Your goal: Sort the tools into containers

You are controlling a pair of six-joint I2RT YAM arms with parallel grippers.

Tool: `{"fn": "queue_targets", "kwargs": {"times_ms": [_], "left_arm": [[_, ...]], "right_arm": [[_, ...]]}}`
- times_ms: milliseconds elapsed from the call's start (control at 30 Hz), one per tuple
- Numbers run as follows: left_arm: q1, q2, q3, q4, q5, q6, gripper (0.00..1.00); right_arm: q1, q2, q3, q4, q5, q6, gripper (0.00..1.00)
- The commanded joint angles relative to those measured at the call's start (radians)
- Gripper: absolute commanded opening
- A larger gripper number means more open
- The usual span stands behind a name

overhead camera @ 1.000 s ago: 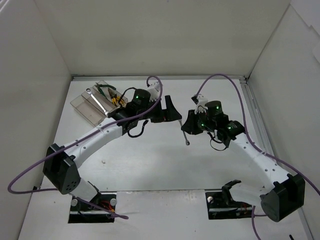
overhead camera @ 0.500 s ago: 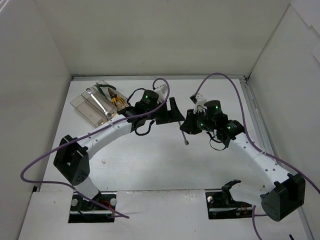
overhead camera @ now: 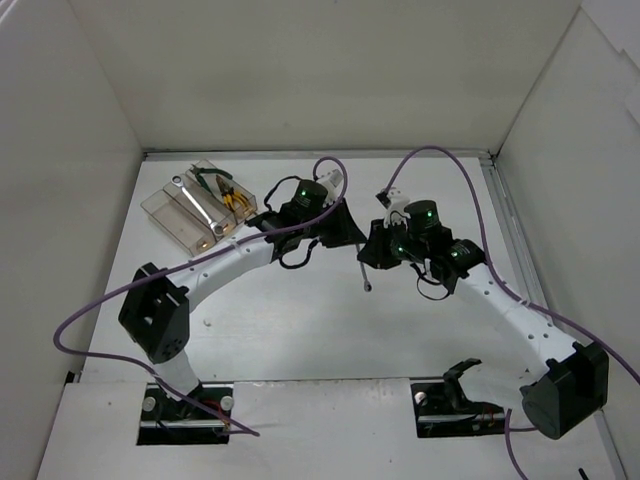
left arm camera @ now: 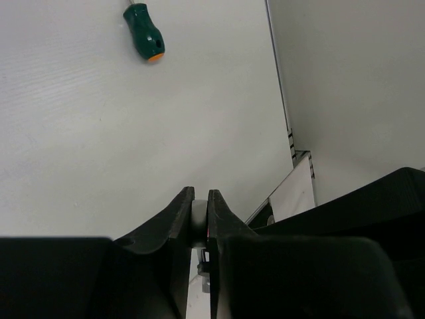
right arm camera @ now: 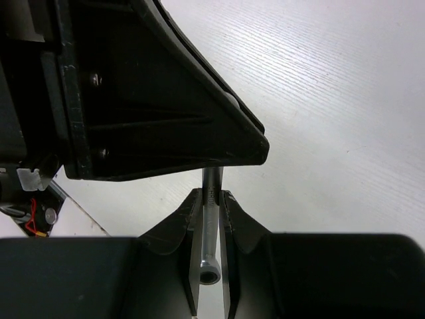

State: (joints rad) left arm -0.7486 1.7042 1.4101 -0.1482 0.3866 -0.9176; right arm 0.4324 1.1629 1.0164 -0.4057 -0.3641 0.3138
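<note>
Handover mid-table: right gripper (right arm camera: 210,195) clamped on silver wrench (right arm camera: 210,229). Left gripper (left arm camera: 200,200) jaws nearly together on pale sliver, probably wrench's far end. Next: right must let go cleanly, then left carries wrench to containers (overhead camera: 172,222), far left.

A white table (overhead camera: 300,330) with a faint grain is enclosed by three plain white panels: the back wall (overhead camera: 320,70), the left wall (overhead camera: 50,200) and the right wall (overhead camera: 590,180). A metal rail (overhead camera: 505,225) is set along its right edge. A paler board (overhead camera: 320,430) is laid across the near edge. Everything is evenly lit, and only soft shadows are cast.
</note>
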Motion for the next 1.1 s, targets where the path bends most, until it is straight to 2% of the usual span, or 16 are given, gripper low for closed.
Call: {"fn": "queue_targets", "kwargs": {"times_ms": [0,67,133,167,200,233,333,400,533,667,833,867,1067], "left_arm": [[-0.005,-0.049,0.029,0.062,-0.017,-0.013,0.0],[-0.005,-0.06,0.023,0.061,-0.022,-0.012,0.0],[-0.005,-0.074,0.018,0.058,-0.029,-0.007,0.0],[-0.005,-0.08,0.015,0.055,-0.035,-0.004,0.0],[-0.005,-0.089,0.013,0.055,-0.043,-0.003,0.0],[-0.005,-0.094,0.006,0.052,-0.048,0.002,0.0],[0.005,-0.113,-0.008,0.045,-0.054,0.011,0.0],[0.028,-0.129,-0.016,0.039,-0.054,0.02,0.0],[0.107,-0.169,-0.04,0.003,-0.078,0.052,0.0],[0.238,-0.198,-0.014,-0.075,-0.103,0.141,0.0],[0.454,-0.189,0.061,-0.154,-0.152,0.261,0.0],[0.513,-0.173,0.075,-0.16,-0.17,0.29,0.0],[0.673,-0.068,0.165,-0.169,-0.196,0.404,0.0]], "right_arm": [[0.006,-0.005,0.039,0.082,0.002,-0.002,0.0],[0.003,-0.002,0.042,0.082,0.004,0.002,0.01],[0.003,0.001,0.047,0.084,0.013,0.005,0.18],[0.005,0.001,0.047,0.082,0.016,0.008,0.37],[0.006,0.0,0.047,0.081,0.02,0.007,0.47],[0.006,-0.002,0.045,0.08,0.033,0.01,0.62],[0.006,-0.008,0.042,0.079,0.051,0.01,0.74],[0.006,-0.019,0.036,0.079,0.065,0.005,0.79],[0.005,-0.063,0.019,0.076,0.119,-0.008,0.82],[0.003,-0.1,-0.012,0.064,0.163,-0.018,0.85],[0.003,-0.127,-0.056,0.045,0.165,0.001,0.85],[0.003,-0.14,-0.071,0.045,0.162,0.007,0.85],[0.002,-0.17,-0.121,0.039,0.177,0.019,0.85]]}}
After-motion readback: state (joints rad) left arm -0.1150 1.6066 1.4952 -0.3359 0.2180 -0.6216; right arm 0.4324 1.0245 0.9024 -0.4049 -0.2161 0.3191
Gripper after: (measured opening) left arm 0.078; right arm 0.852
